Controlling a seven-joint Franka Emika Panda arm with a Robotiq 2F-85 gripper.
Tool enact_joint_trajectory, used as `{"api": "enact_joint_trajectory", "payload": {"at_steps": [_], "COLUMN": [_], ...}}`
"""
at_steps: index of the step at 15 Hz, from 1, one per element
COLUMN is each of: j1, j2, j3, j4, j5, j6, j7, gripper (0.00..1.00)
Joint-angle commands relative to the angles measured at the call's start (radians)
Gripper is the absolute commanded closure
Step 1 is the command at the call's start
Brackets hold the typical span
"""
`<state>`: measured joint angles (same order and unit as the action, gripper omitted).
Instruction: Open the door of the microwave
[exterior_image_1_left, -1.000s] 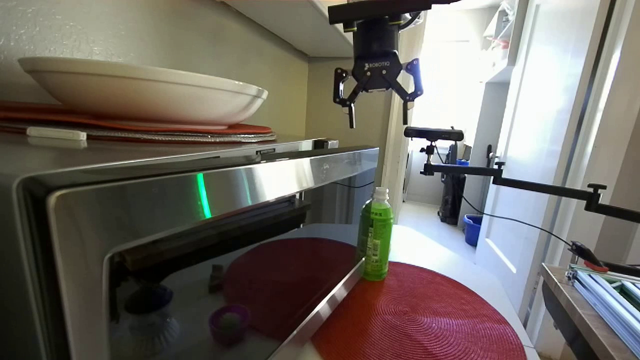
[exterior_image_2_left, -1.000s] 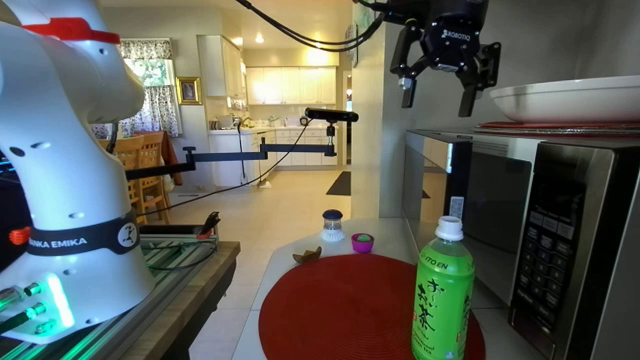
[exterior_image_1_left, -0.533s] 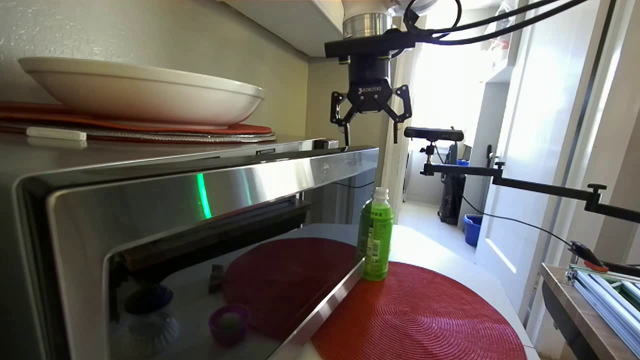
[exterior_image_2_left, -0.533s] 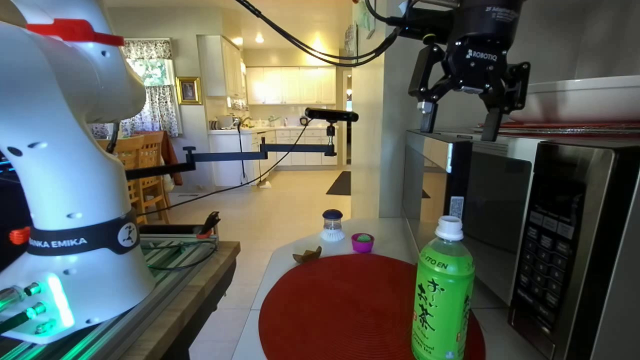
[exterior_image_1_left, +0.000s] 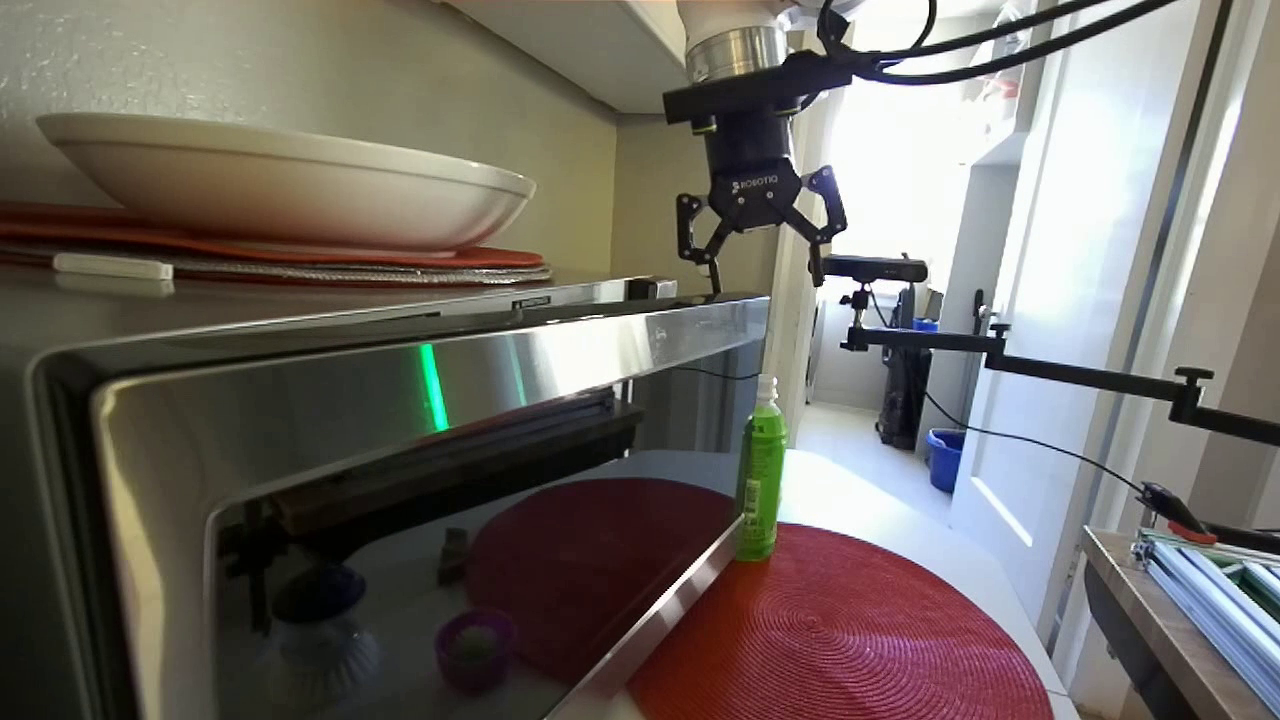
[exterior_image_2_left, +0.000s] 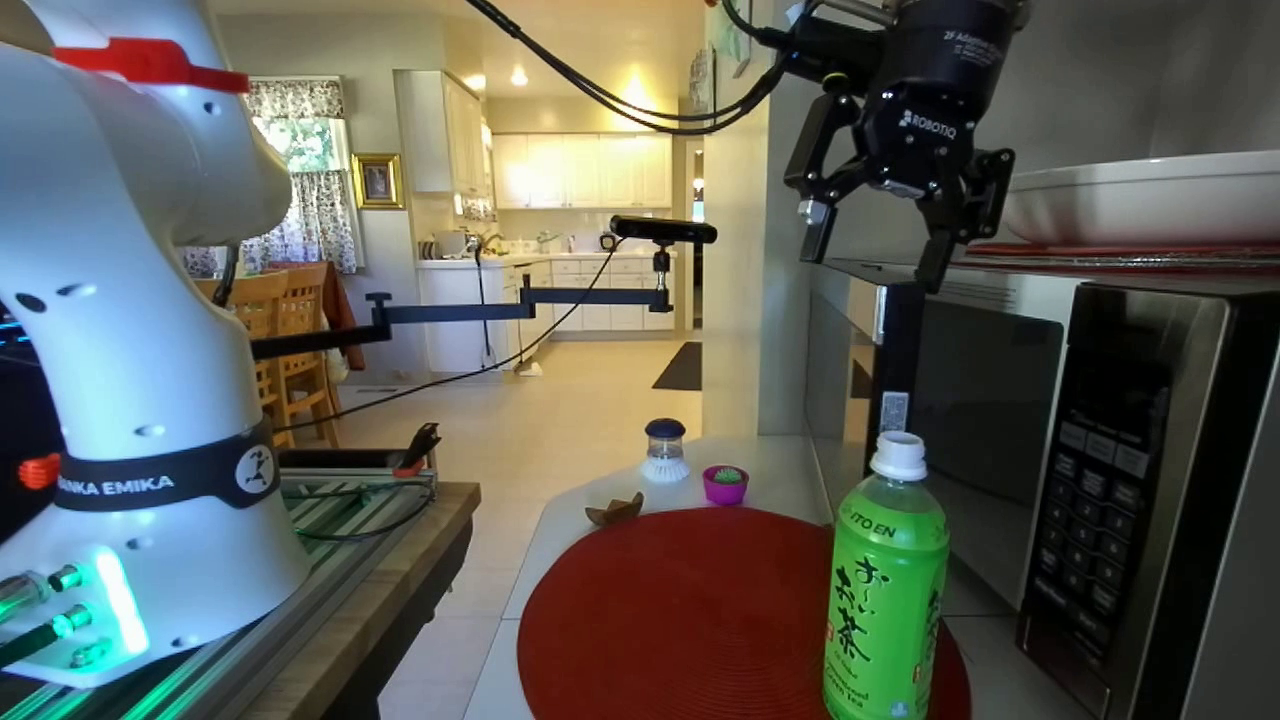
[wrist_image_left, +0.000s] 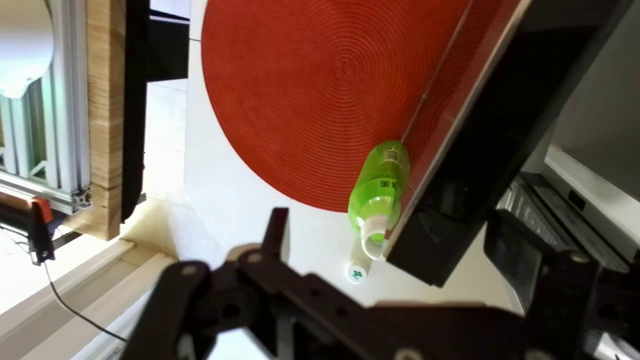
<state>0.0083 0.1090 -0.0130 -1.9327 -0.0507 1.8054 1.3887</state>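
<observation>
The microwave (exterior_image_2_left: 1110, 470) is a steel box with a dark keypad panel. Its door (exterior_image_1_left: 450, 560) has a steel frame and dark glass and stands partly open; its dark free edge shows in an exterior view (exterior_image_2_left: 893, 350) and in the wrist view (wrist_image_left: 450, 215). My gripper (exterior_image_1_left: 766, 276) is open and points down at the door's free top corner, also seen in an exterior view (exterior_image_2_left: 873, 264). In the wrist view the jaws (wrist_image_left: 392, 227) straddle the door: one finger is on its outer side, the other on its inner side towards the microwave. I cannot tell if that finger touches it.
A green bottle (exterior_image_2_left: 885, 610) stands close to the door's outer face on a round red mat (exterior_image_1_left: 850, 620). A large white bowl (exterior_image_1_left: 290, 185) sits on the microwave. A small pink pot (exterior_image_2_left: 726, 485) and a brush (exterior_image_2_left: 665, 450) stand farther along the table.
My gripper came down over the door's top corner, then shifted outward, away from the microwave, and tilted. The door has swung slightly wider. The bottle has stayed in place.
</observation>
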Motion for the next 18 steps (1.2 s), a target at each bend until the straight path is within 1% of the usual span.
{"api": "enact_joint_trajectory", "payload": {"at_steps": [1, 10, 18], "j1": [0.010, 0.031, 0.050], "j2": [0.000, -0.015, -0.055], "j3": [0.005, 0.024, 0.047], "j4": [0.017, -0.002, -0.029], "j5": [0.010, 0.021, 0.026], "j6": [-0.079, -0.156, -0.224], "j7": [-0.037, -0.061, -0.098], "gripper": [0.00, 0.00, 0.00]}}
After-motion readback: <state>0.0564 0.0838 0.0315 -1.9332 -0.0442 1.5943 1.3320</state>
